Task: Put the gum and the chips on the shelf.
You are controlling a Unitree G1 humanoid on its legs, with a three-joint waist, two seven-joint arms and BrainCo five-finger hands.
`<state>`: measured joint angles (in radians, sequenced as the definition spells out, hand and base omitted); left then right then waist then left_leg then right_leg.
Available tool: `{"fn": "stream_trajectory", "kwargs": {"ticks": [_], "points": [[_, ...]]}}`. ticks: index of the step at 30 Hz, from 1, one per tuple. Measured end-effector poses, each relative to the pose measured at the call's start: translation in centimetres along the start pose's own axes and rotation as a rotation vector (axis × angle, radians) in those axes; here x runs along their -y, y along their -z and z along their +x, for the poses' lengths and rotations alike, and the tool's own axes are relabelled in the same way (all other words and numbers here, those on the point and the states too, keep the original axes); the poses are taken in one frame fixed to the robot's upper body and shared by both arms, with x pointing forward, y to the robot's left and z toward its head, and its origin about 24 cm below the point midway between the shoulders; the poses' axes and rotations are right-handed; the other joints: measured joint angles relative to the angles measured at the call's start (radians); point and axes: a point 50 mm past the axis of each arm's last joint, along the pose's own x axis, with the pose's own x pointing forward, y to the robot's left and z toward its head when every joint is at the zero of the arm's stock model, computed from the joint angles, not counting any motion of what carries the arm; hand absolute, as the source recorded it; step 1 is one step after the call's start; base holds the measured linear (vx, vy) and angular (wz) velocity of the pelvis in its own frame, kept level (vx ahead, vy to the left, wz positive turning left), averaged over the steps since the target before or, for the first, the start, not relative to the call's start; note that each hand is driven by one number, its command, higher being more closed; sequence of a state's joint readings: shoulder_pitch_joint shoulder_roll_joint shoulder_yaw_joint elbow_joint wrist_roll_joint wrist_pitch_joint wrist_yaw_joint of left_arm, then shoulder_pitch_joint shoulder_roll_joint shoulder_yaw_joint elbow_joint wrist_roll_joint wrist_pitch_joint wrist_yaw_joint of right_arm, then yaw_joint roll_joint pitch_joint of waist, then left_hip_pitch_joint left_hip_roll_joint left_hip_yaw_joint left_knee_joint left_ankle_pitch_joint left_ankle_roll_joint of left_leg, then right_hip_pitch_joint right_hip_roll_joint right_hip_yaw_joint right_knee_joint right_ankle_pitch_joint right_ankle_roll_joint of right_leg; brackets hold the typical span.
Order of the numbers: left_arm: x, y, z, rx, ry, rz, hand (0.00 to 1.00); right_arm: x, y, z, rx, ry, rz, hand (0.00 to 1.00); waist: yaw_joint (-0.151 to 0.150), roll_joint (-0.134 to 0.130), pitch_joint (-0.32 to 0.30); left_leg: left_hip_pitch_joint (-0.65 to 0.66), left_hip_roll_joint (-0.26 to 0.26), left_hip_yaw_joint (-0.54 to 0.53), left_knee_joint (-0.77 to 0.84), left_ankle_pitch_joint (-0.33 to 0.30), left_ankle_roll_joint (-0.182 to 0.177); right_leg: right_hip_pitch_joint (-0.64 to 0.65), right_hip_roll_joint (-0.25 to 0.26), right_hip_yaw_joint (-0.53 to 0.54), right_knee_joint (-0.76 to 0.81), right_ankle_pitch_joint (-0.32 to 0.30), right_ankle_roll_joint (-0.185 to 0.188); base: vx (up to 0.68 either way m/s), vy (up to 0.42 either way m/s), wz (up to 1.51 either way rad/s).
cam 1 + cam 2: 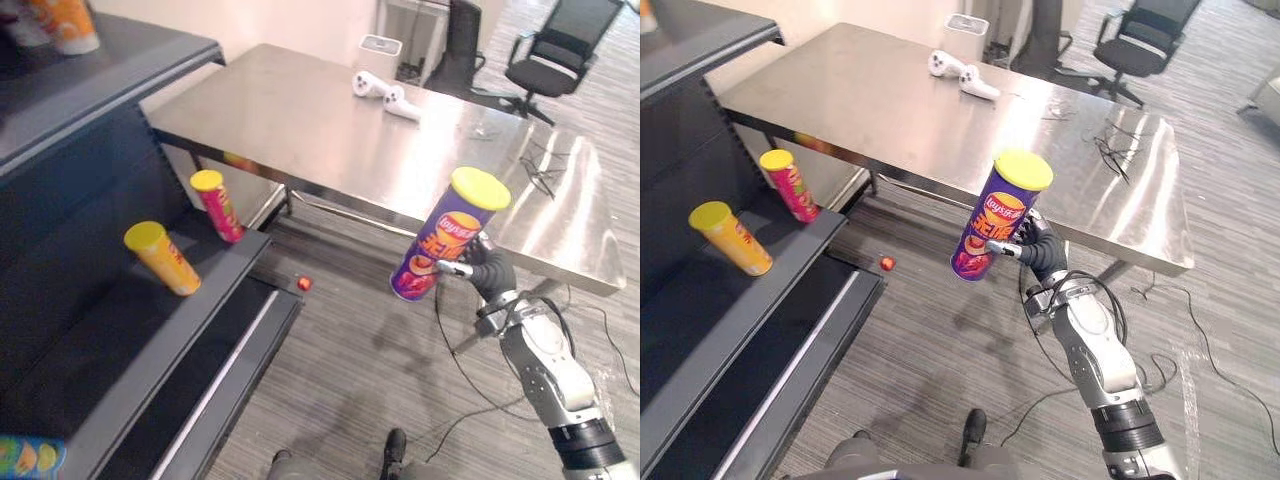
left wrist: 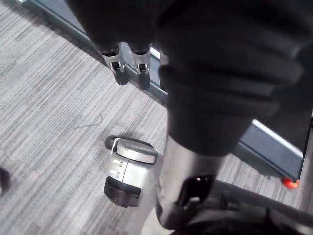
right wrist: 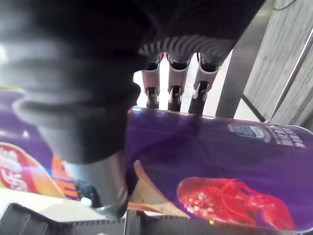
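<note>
My right hand (image 1: 490,272) is shut on a purple chips can (image 1: 447,235) with a yellow lid and holds it tilted in the air, in front of the steel table's near edge. In the right wrist view my fingers (image 3: 168,93) curl over the can (image 3: 220,166) and the thumb presses on its side. The dark shelf unit (image 1: 120,330) stands to the left, well apart from the can. A small red thing (image 1: 304,283) lies on the floor by the shelf's base; I cannot tell whether it is the gum. My left hand (image 2: 190,166) hangs over the floor with relaxed fingers and holds nothing.
Two yellow-lidded cans, one orange (image 1: 163,258) and one red (image 1: 217,205), stand on the middle shelf. Orange packs (image 1: 65,25) sit on the top shelf. The steel table (image 1: 320,130) carries white controllers (image 1: 385,93). An office chair (image 1: 560,50) stands behind it.
</note>
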<state>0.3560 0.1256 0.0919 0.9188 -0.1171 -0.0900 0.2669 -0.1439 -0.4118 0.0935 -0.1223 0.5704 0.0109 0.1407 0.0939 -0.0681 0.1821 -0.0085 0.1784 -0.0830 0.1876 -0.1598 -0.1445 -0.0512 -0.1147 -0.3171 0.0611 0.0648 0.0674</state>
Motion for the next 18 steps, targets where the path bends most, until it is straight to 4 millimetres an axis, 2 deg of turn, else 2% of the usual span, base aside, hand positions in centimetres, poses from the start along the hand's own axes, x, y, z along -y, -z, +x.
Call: {"fn": "stream_trajectory", "kwargs": {"ticks": [2,3,4,5,6,7,9,11,13,14,18], "points": [[0.1,0.0,-0.1,0.004,-0.029,-0.031,0.00,0.0,-0.3,0.8,0.012,-0.005,-0.002,1.00,0.008,0.010,0.010,-0.010,0.005,-0.035,0.015,0.002,-0.003,-0.002,-0.012,-0.042,0.072,-0.051,-0.005,-0.06,-0.072,0.72],[0.2,0.1,-0.2,0.005,-0.047,-0.051,0.00,0.1,-0.4,1.3,0.017,-0.002,-0.001,1.00,0.022,0.030,0.021,-0.022,0.011,-0.039,0.024,-0.004,0.010,-0.001,-0.020,-0.064,0.115,-0.086,-0.008,-0.13,-0.112,0.73],[0.1,0.0,-0.2,0.011,-0.060,-0.074,0.00,0.2,-0.4,1.5,0.017,0.004,-0.001,1.00,0.028,0.044,0.030,-0.027,0.023,-0.020,0.022,-0.013,0.074,0.002,-0.035,-0.100,0.171,-0.122,-0.012,-0.14,-0.178,1.17],[-0.2,-0.1,-0.1,0.017,-0.067,-0.074,0.00,0.1,-0.1,1.5,0.012,0.014,0.010,1.00,0.029,0.042,0.030,-0.028,0.054,0.069,0.002,0.005,0.185,0.009,-0.058,-0.140,0.216,-0.164,-0.035,-0.09,-0.188,1.27],[-0.5,-0.3,0.0,0.024,-0.074,-0.072,0.00,0.3,-0.2,1.4,0.013,0.021,0.008,1.00,0.024,0.043,0.031,-0.028,0.071,0.123,-0.008,0.025,0.233,0.024,-0.069,-0.164,0.211,-0.176,-0.025,-0.03,-0.194,1.63],[-0.5,-0.7,0.1,0.037,-0.073,-0.074,0.00,0.9,-0.4,1.2,0.021,0.053,0.006,1.00,0.017,0.046,0.028,-0.045,0.107,0.236,0.002,0.053,0.307,0.057,-0.097,-0.249,0.197,-0.185,-0.027,-0.04,-0.116,1.65],[0.4,-1.2,0.1,0.050,-0.048,-0.080,0.00,2.3,-0.9,0.6,0.049,0.118,-0.003,1.00,-0.007,0.048,0.030,-0.111,0.128,0.424,0.124,0.061,0.258,0.070,-0.147,-0.342,0.194,-0.189,-0.026,-0.07,-0.047,1.66],[1.0,-0.5,-0.3,0.029,-0.028,-0.082,0.00,3.7,-1.1,-0.4,0.061,0.189,-0.027,1.00,-0.011,0.078,0.024,-0.117,0.104,0.630,0.265,0.071,0.264,0.094,-0.206,-0.427,0.194,-0.187,-0.023,-0.04,0.017,1.42],[0.5,0.0,-0.4,0.015,-0.039,-0.074,0.00,4.1,-0.9,-1.0,0.050,0.218,-0.029,1.00,-0.020,0.092,0.016,-0.090,0.073,0.681,0.233,0.099,0.248,0.096,-0.227,-0.469,0.209,-0.189,0.008,-0.04,0.085,0.95],[0.3,0.2,-0.4,0.012,-0.044,-0.071,0.00,4.2,-0.8,-1.1,0.044,0.224,-0.029,1.00,-0.012,0.096,0.013,-0.094,0.056,0.679,0.213,0.117,0.221,0.098,-0.237,-0.483,0.206,-0.183,0.020,-0.05,0.076,0.58],[0.1,0.8,-0.5,-0.012,-0.047,-0.063,0.00,4.3,-0.5,-1.7,0.031,0.234,-0.027,1.00,-0.012,0.083,0.006,-0.083,0.021,0.677,0.157,0.132,0.199,0.138,-0.238,-0.522,0.165,-0.160,0.056,-0.03,0.066,0.47]]}}
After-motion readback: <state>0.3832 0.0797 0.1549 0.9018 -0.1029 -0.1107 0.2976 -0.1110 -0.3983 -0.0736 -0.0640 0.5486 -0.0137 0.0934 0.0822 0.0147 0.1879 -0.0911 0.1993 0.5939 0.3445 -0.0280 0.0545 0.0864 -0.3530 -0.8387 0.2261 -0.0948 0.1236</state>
